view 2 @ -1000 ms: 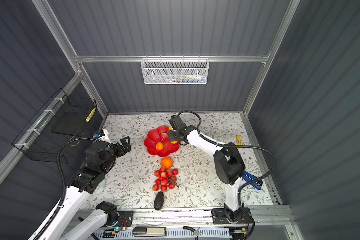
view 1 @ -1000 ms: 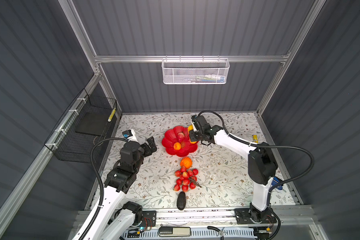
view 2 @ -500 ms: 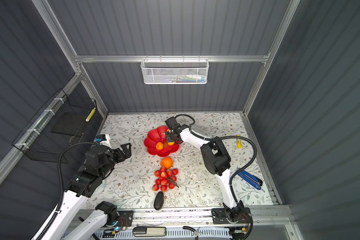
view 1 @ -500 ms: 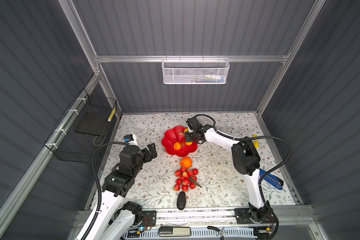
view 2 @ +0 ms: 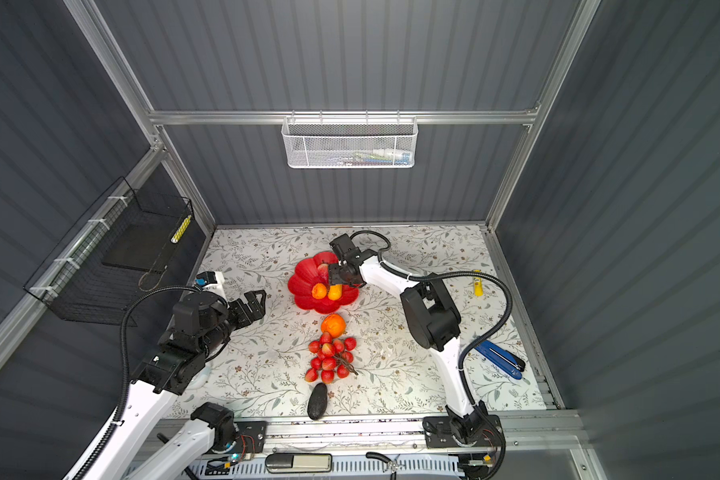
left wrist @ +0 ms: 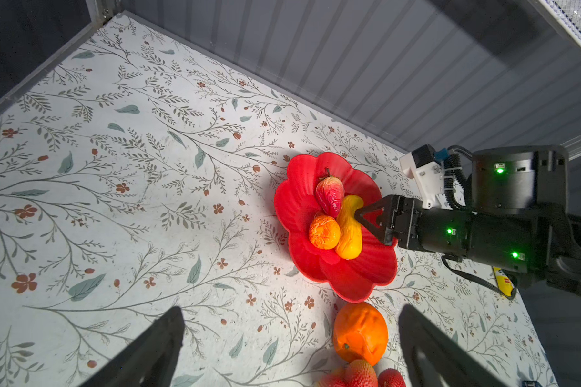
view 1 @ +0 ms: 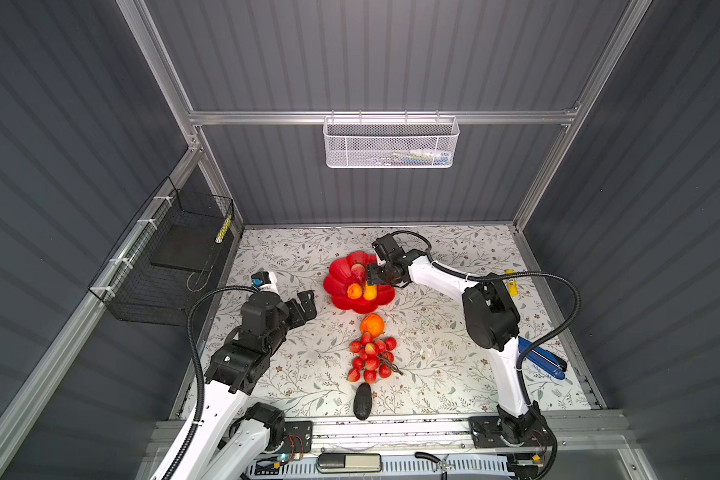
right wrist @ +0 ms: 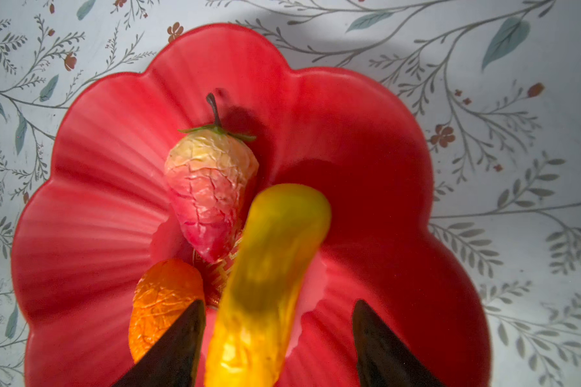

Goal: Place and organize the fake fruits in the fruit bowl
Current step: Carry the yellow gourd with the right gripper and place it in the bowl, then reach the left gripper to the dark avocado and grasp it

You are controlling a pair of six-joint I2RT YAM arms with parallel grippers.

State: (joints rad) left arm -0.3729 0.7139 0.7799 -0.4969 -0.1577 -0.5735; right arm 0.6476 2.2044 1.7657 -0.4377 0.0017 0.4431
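Observation:
The red fruit bowl [view 1: 336, 275] [view 2: 303, 277] [left wrist: 296, 187] [right wrist: 98, 150] holds a red-yellow pointed fruit [view 1: 357, 270] [right wrist: 208, 187], a small orange [view 1: 354, 291] [right wrist: 161, 301] and a yellow oblong fruit [view 1: 370, 292] [left wrist: 349, 228] [right wrist: 265, 268]. My right gripper [view 1: 371, 277] [right wrist: 279, 303] hangs over the bowl, open. The yellow fruit lies between its fingers, against one and clear of the other. A big orange [view 1: 371, 325], a red grape bunch [view 1: 371, 357] and a dark avocado [view 1: 362, 401] lie on the mat in front. Left of the bowl, my left gripper [view 1: 308, 299] [left wrist: 291, 311] is open and empty.
A white mesh basket [view 1: 391, 141] hangs on the back wall. A black wire basket [view 1: 175, 257] hangs on the left wall. A small yellow tube [view 1: 512, 284] and a blue tool [view 1: 541, 361] lie on the mat at the right.
My right gripper moved from the bowl's right edge in over the bowl and opened. The yellow fruit it carried now lies in the bowl. The left arm shifted only slightly.

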